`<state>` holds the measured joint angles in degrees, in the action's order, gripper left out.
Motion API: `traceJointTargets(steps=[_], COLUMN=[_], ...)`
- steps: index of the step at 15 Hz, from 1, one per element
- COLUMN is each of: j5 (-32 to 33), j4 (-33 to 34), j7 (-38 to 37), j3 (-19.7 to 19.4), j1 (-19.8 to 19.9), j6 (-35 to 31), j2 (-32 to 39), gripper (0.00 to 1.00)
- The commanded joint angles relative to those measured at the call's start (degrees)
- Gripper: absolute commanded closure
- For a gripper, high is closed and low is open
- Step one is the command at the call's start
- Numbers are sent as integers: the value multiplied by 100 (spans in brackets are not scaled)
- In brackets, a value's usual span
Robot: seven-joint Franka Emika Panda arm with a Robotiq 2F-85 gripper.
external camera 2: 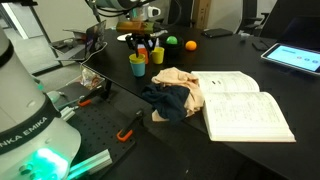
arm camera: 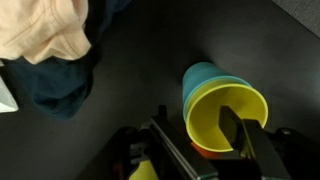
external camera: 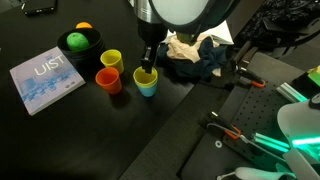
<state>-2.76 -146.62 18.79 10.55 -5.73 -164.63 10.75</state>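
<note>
A yellow cup (arm camera: 228, 105) sits nested inside a light blue cup (arm camera: 202, 75) on the black table; in both exterior views the pair (external camera: 147, 83) (external camera 2: 137, 66) stands upright. My gripper (arm camera: 193, 112) (external camera: 148, 60) comes straight down over it. One finger (arm camera: 245, 135) is inside the yellow cup and the other finger (arm camera: 168, 145) is outside its wall. The jaws stand apart, and the inner finger is clear of the wall. An orange cup (external camera: 108, 81) and another yellow cup (external camera: 110, 60) stand close beside it.
A heap of beige and dark blue cloth (external camera: 195, 55) (arm camera: 45, 45) lies next to the cups. A black bowl (external camera: 78, 42) holds a green ball, and a blue booklet (external camera: 45, 80) lies by it. An open book (external camera 2: 245, 105) lies on the table. Tools lie on the perforated base (external camera: 215, 130).
</note>
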Motion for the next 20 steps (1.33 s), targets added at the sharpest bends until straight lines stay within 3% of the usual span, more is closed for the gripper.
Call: traceJointTargets(steps=[1,3,10,16,20], j5=[4,-85,-191,-819,-778], j4=[-19,34,415,380,546], j7=[-63,-15,19,-5,-83], j3=[101,161,174,460,699], j1=[75,111,54,-208,-389], j6=[-1,123,436,75,-232], j2=[-22,-111,-637,-401,-75], gripper=[12,0,0,0,0])
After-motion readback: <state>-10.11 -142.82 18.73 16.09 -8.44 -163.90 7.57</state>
